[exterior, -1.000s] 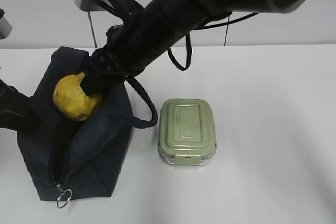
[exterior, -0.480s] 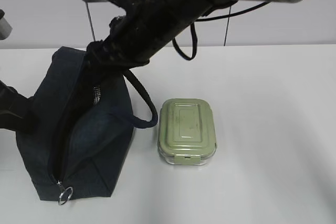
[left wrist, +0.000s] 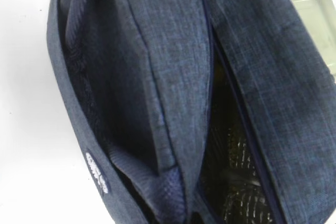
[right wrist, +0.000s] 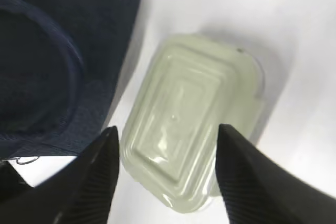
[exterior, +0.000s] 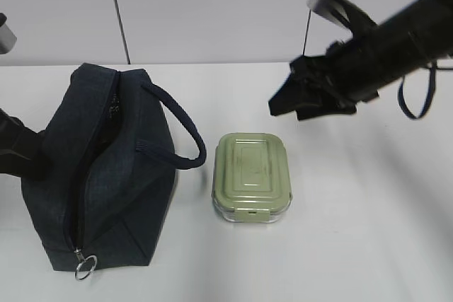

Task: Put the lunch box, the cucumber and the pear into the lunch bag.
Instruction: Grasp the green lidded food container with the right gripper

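Right gripper (right wrist: pixel 165 169) above the lunch box (exterior: pixel 252 177) — fingers apart, empty.
Lunch bag (exterior: pixel 99 175) unzipped beside it (left gripper is shut).

Two black robot arms, one at each side of the scene

The right arm (exterior: pixel 396 44) is a thick matte-black tube with a black cable looping beneath it and a silver-grey bracket on its far side; its pincer (right wrist: pixel 165 174) has two broad black fingers (right wrist: pixel 97 174) with fine ribbed inner faces. The left arm (exterior: pixel 18 150) shows only as a black wedge at the left edge, with a silver-grey block above it.
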Robot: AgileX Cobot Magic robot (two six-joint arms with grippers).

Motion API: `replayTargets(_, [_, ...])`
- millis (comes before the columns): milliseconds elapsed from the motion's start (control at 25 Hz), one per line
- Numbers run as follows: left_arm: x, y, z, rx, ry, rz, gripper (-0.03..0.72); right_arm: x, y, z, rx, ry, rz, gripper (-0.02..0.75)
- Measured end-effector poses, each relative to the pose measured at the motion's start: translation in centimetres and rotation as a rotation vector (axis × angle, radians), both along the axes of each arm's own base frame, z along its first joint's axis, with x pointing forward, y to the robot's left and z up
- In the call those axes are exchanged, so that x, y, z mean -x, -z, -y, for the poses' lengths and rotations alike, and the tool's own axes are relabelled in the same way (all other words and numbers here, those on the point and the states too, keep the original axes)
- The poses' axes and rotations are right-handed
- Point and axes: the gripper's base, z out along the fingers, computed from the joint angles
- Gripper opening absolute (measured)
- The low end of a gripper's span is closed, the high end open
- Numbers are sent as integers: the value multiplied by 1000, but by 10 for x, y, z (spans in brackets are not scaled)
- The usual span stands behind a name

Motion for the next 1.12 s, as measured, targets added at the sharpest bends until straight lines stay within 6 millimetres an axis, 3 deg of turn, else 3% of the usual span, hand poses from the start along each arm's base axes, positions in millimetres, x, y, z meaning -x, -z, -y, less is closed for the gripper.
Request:
replayTargets(200, [0, 0, 0, -3, 1, 1, 2, 6, 44, 30, -133, 86, -123, 469])
replayTargets(480, [0, 0, 0, -4, 2, -2, 2, 1, 91, 28, -210, 48, -261, 594])
replayTargets(1120, [1, 1, 0, -5, 6, -14, 2, -12, 123, 23, -324, 68, -275, 597])
